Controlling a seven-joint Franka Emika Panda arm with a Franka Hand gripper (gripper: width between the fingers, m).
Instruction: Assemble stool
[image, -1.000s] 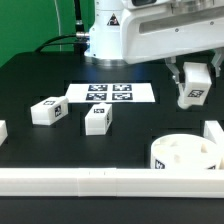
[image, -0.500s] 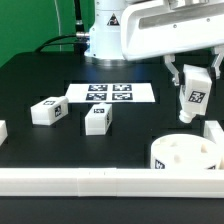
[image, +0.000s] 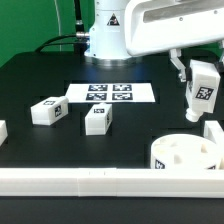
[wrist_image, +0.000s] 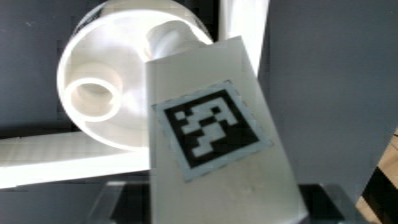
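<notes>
My gripper (image: 199, 76) is shut on a white blocky stool leg (image: 203, 97), which hangs tilted in the air at the exterior view's right, its tag facing the camera. The round white seat (image: 184, 155) lies below it near the front right, sockets up. Two more legs (image: 47, 111) (image: 98, 119) lie loose on the black table to the left. In the wrist view the held leg (wrist_image: 217, 125) fills the middle between the dark fingers (wrist_image: 128, 196), and the seat (wrist_image: 118, 78) shows behind it.
The marker board (image: 110, 93) lies flat at the table's middle back. A long white rail (image: 90, 181) runs along the front edge, with short white rail pieces at the right (image: 213, 132) and far left (image: 2, 130). The robot base (image: 105, 35) stands behind.
The gripper has carried the held leg toward the exterior view's right, and the leg has become more tilted. The seat and loose legs have not moved.
</notes>
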